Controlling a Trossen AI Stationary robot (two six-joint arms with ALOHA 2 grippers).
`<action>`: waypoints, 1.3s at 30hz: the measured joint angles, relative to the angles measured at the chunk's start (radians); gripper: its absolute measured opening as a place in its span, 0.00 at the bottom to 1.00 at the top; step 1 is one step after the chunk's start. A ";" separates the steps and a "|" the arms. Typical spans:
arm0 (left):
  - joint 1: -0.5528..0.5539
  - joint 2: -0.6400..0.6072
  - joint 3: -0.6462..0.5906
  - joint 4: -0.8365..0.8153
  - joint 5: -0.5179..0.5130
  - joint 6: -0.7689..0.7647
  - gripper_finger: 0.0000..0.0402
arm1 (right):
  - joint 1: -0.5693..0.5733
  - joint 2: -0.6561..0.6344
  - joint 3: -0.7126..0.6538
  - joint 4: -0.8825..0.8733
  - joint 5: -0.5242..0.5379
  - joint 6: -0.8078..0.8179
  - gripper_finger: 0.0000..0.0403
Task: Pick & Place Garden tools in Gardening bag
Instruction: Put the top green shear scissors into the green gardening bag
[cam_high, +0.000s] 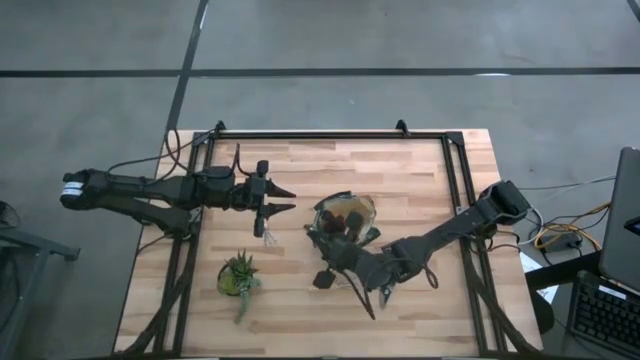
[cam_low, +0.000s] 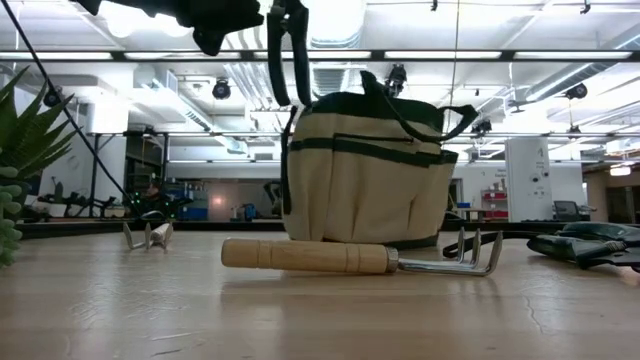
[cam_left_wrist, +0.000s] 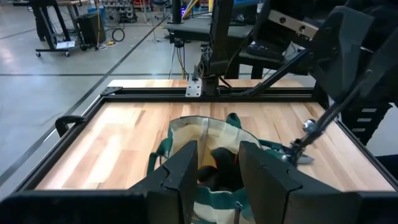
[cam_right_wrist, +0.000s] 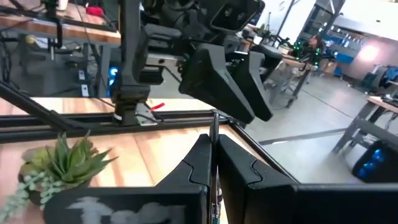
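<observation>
High view: right gripper (cam_high: 326, 277) was closed on a thin tool (cam_high: 358, 296) beside the gardening bag (cam_high: 345, 222); left gripper (cam_high: 283, 198) was held spread.

A robotics lab or workshop.
Wooden bench (cam_high: 400, 190) mid-frame, grey concrete floor (cam_high: 100, 60) around, strip lights (cam_low: 560, 55) along the top.

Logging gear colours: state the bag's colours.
The bag is tan with dark green trim and handles, seen best in the low view.

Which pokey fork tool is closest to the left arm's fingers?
The small pronged tool right beside the left gripper's fingers. The other fork lies in front of the bag, by the right arm.
</observation>
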 joint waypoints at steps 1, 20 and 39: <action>0.000 0.000 0.000 0.000 0.000 -0.001 0.30 | 0.000 0.000 0.000 0.000 -0.002 0.000 0.02; 0.000 0.000 0.000 0.019 0.000 -0.001 0.30 | 0.039 0.000 0.150 0.077 0.046 -0.314 0.02; -0.001 0.000 -0.030 0.038 0.000 -0.030 0.30 | 0.039 0.065 0.083 -0.041 0.050 -0.062 0.02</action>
